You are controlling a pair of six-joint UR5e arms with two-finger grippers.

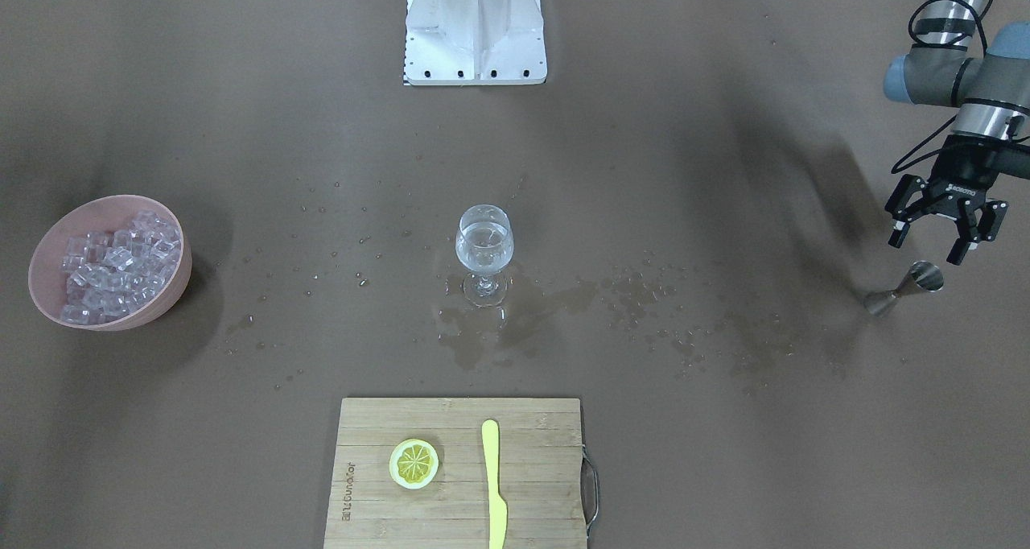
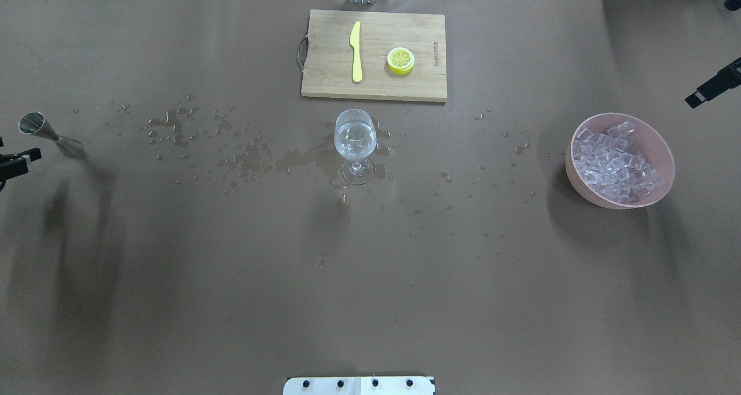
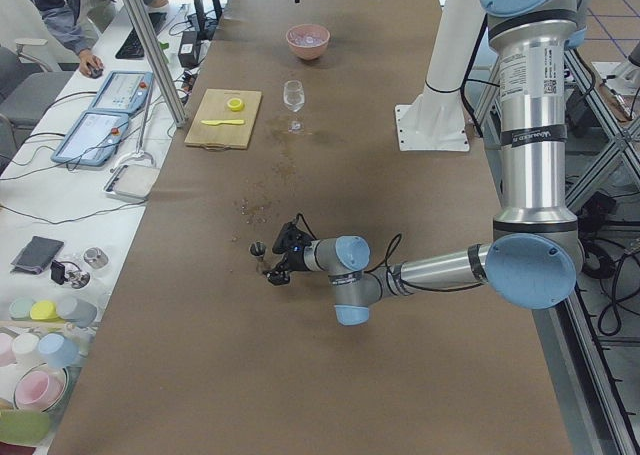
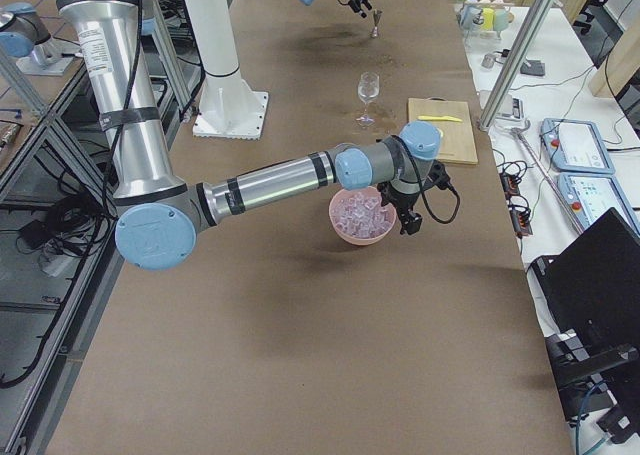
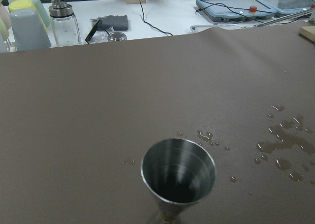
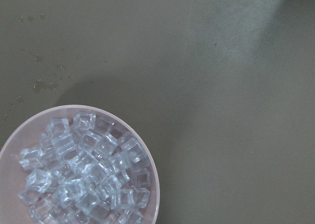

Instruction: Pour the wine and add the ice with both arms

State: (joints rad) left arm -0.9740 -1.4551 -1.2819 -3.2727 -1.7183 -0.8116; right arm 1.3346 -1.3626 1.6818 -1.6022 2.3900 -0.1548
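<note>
**Left gripper hanging spread by the jigger, right arm sitting nearest the ice**

The left gripper [image 1: 927, 249] is hovering with its fingers spread and holding nothing, just above the steel jigger [image 1: 908, 286], which is standing upright at the table's left end. The wine [image 1: 484, 247] is sitting in the wine glass [image 1: 484, 279] at mid-table, so the pouring is looking done. The ice [image 1: 117, 267] is lying heaped in the pink bowl [image 1: 182, 277], well apart from the glass. The right gripper [image 4: 405, 215] is hanging just beside that bowl, far nearer than the left; its fingers are spread.
</note>
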